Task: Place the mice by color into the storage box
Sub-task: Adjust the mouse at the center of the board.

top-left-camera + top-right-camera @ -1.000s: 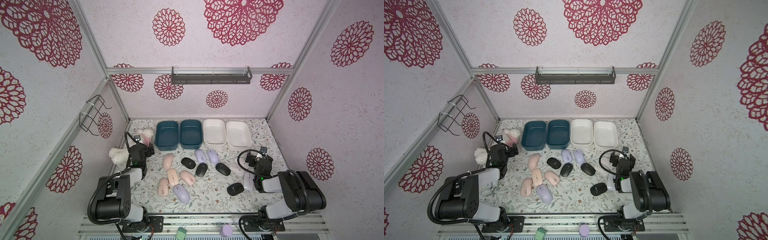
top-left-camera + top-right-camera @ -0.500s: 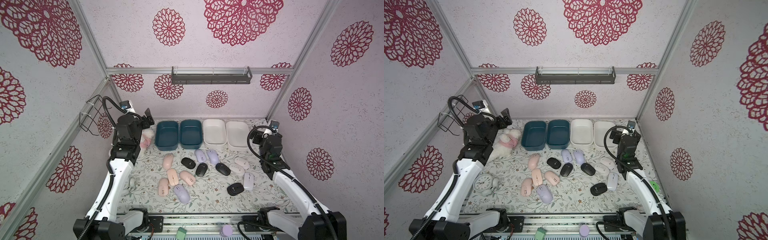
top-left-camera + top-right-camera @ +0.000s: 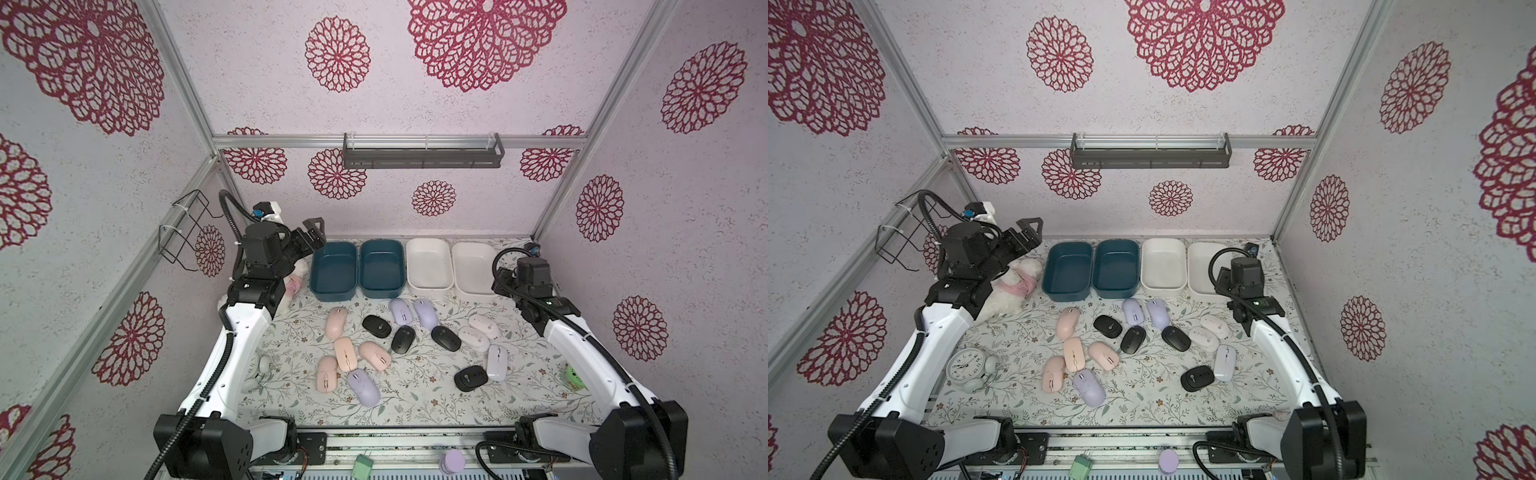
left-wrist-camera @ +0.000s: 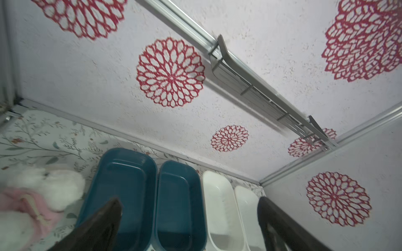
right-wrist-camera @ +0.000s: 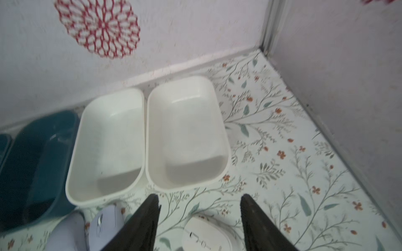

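Observation:
Several mice lie loose on the floral table in both top views: peach-pink ones [image 3: 345, 353] at the left, black ones and lavender ones in the middle, white ones [image 3: 473, 338] toward the right. At the back stand two teal storage boxes [image 3: 332, 270] and two white ones [image 3: 428, 266], all empty. My left gripper [image 3: 311, 232] hangs open in the air beside the leftmost teal box [image 4: 121, 187], holding nothing. My right gripper [image 5: 200, 195] is open just in front of the rightmost white box [image 5: 187, 134]. A white mouse [image 5: 206, 234] lies below its jaws, untouched.
A white plush toy [image 3: 1013, 286] lies under my left arm, and an alarm clock [image 3: 967, 368] stands at the front left. A green round object [image 3: 575, 376] sits by the right wall. A grey shelf [image 3: 422, 151] and a wire rack [image 3: 187, 232] hang on the walls.
A second ago both arms were folded low at the front. They have since lifted and stretched toward the boxes at the back. The mice have not moved.

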Tool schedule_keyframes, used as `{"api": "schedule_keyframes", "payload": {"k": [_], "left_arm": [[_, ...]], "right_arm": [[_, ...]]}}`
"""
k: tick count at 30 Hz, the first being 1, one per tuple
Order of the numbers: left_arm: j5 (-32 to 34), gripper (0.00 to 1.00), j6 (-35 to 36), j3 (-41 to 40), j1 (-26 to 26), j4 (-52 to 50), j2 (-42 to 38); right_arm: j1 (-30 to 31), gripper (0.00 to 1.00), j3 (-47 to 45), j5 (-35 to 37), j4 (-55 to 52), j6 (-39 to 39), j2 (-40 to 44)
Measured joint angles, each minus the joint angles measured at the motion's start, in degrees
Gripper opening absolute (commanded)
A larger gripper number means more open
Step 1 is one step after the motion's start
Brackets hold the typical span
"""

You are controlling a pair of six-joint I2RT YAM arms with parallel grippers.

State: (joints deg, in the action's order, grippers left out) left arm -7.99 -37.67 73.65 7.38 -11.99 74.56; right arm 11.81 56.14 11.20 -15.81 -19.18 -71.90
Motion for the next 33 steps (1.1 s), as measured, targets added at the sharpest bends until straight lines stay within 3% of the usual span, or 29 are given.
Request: {"api": "schedule_keyframes", "payload": {"k": [6, 10, 21, 33], "left_arm": [[-8.15, 0.86, -0.59, 1.68, 11.54, -2.54, 9.35], [-14.08, 0.87, -0.70, 1.97, 16.11, -6.97, 16.11], [-15.63, 0.95, -1.40, 1.68, 16.55, -9.86, 13.53], [-15.39, 0.97, -1.40, 1.68, 16.55, -10.21, 13.53]], "right_arm": [[9.57, 0.72, 3.08, -2.51, -7.67, 3.43, -10.71], [11.52, 0.82, 3.21, -1.66, -10.19, 4.55, -14.25], [0.68, 0.96, 3.43, 2.38, -10.78, 4.57, -21.46], [0.61, 0.99, 4.57, 2.23, -10.84, 5.16, -24.20]]}}
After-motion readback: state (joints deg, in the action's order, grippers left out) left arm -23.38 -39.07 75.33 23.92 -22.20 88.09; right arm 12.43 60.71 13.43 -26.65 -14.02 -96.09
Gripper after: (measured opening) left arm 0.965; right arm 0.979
